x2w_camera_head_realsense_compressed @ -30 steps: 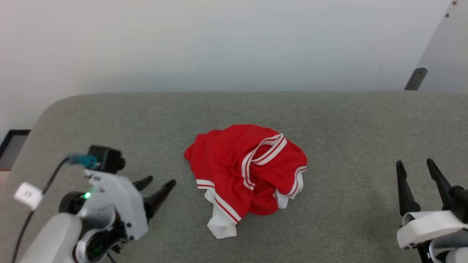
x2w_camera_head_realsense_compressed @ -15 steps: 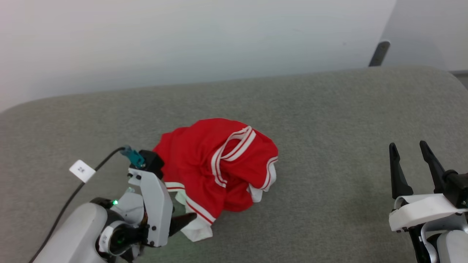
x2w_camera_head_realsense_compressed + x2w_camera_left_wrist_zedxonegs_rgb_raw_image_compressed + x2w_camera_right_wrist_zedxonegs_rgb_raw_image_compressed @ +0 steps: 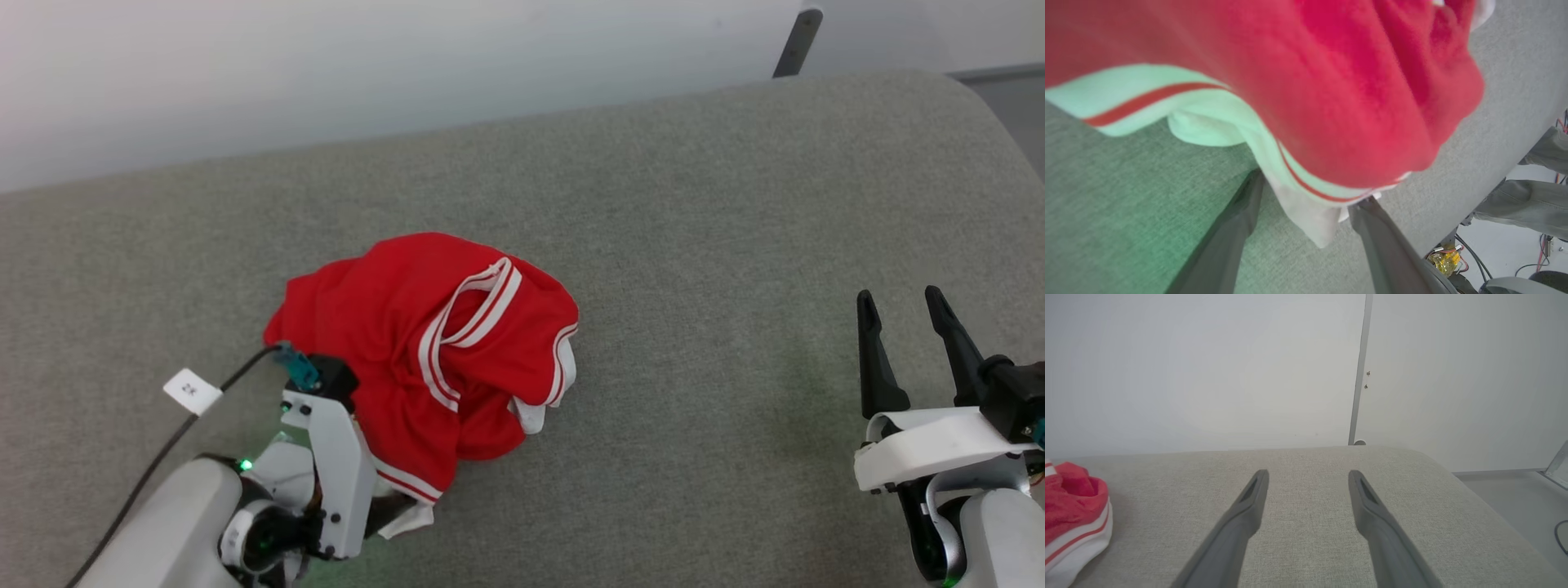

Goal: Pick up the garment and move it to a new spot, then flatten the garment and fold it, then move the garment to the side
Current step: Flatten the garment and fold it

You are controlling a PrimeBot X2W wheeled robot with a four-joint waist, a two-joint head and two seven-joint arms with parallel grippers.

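Lying in a loose crumpled heap on the left half of the grey cloth-covered desk (image 3: 735,204), well back from its far edge, the garment (image 3: 408,343) looks light, limp and thoroughly soft. It should sag and unroll from whatever point it is lifted by rather than keep its shape, and it is in no way fragile. The knit seems grippy enough, though a pinch on one thin layer could slip or drag only part of the bundle. The striped neckline trim (image 3: 465,318) faces up on top of the heap. A white flap with a red stripe (image 3: 1310,220) spills out toward the robot. The left gripper (image 3: 1308,196) sits low on the desk with its jaws spread wide, one finger on each side of that flap, not yet clenched on it. That banded edge is probably the best hold, being thicker and stitched. The right gripper (image 3: 898,296) hangs released and empty near the right edge of the desk, well apart from the garment.
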